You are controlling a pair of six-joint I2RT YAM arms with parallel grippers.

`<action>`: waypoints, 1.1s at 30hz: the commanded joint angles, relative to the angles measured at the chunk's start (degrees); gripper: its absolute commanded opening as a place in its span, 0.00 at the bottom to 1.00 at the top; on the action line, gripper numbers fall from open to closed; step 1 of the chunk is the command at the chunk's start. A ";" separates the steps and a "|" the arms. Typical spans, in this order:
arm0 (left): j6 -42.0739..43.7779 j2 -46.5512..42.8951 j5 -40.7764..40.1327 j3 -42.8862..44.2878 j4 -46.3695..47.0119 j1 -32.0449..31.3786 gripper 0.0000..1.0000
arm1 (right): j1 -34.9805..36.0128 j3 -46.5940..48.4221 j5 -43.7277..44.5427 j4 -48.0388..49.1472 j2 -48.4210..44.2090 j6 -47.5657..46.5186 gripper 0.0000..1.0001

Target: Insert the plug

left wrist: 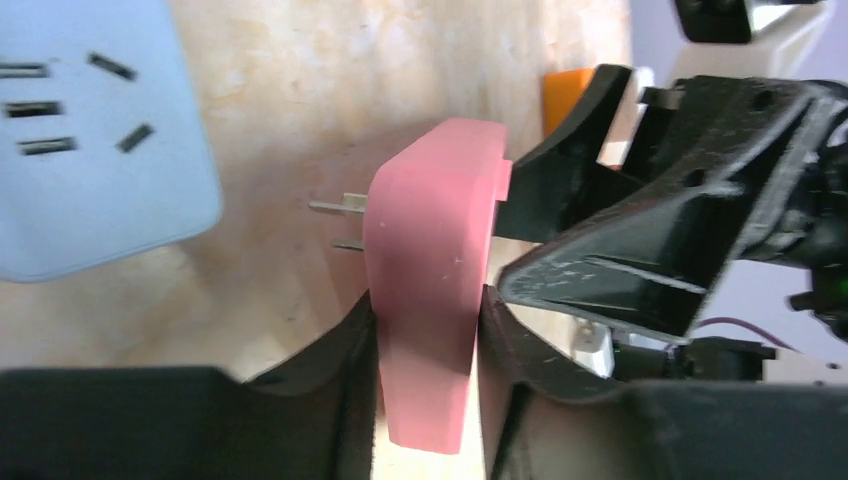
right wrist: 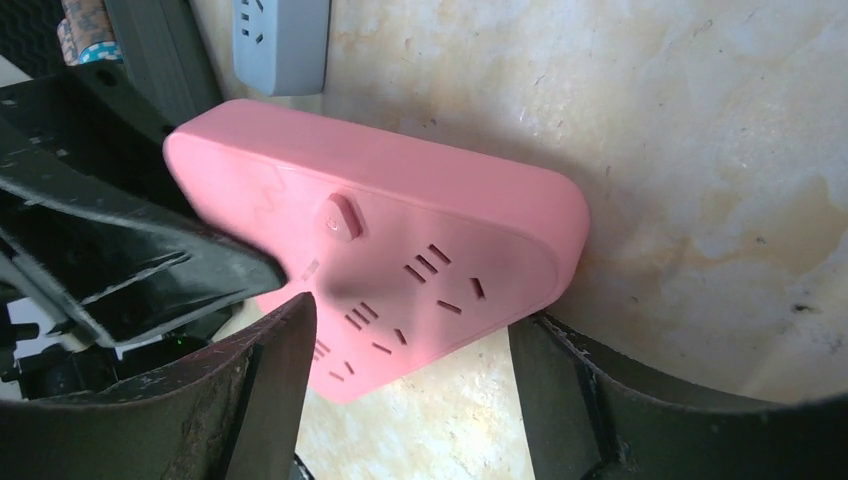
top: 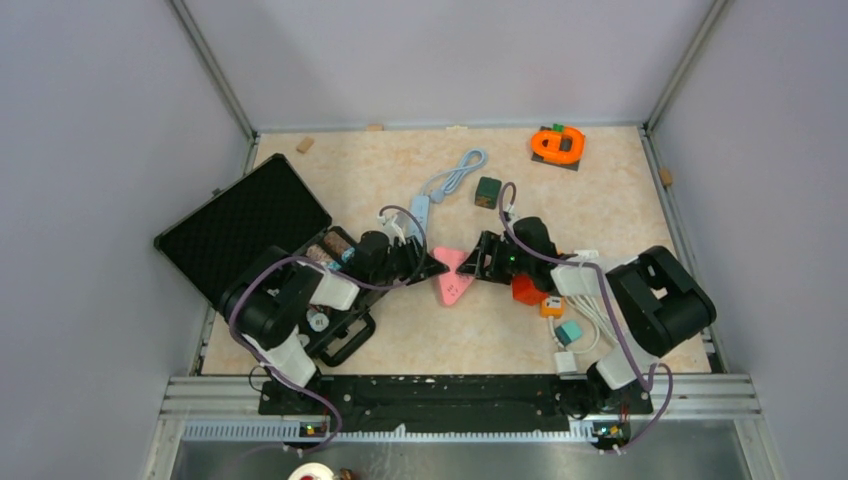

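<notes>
- The pink plug adapter (left wrist: 430,280) is a smooth, rounded, wedge-like block. On my right wrist feed its broad face shows groups of socket slots and a small raised button.
- Two thin metal prongs (left wrist: 340,205) stick out of its opposite face.
- On the left wrist feed its long axis runs up and down the frame, and the prongs point to frame left. In the overhead feed it sits at centre frame, narrowing towards the bottom.
- The left gripper (left wrist: 425,340) is pinching the adapter's lower end, one finger pressed on each flat side.
- The right gripper (right wrist: 410,320) straddles the adapter from the other side. One fingertip (left wrist: 520,185) touches its upper edge, but I cannot tell whether the jaws are clamped on it.
- The pale blue power strip (left wrist: 100,150) lies at upper left of the left wrist frame, slots facing the camera. Bare table (top: 600,200) shows between it and the prongs.
- Further out, an open black case (top: 245,225) is at left, a green cube (top: 488,191) above centre, and an orange object (top: 557,145) at upper right.
</notes>
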 commanded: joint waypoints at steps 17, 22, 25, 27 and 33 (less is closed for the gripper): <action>0.62 -27.93 -5.30 2.60 -12.65 -0.71 0.00 | -0.18 -3.23 1.80 -3.70 -29.64 -0.42 0.99; -4.27 -39.39 -9.50 1.69 -15.73 -0.67 0.00 | -0.19 -4.97 -2.31 3.46 -35.60 6.96 0.99; -8.18 -44.80 -10.39 0.26 -15.47 -0.63 0.00 | 0.13 -5.88 -4.77 10.42 -35.75 12.79 0.98; -10.75 -48.16 -10.60 -1.22 -13.69 -0.66 0.00 | 1.26 -5.59 -6.02 14.47 -34.58 15.79 0.97; -17.47 -53.10 -10.61 -5.88 -7.12 -0.61 0.00 | 6.77 -4.27 -6.46 28.03 -28.69 21.12 0.86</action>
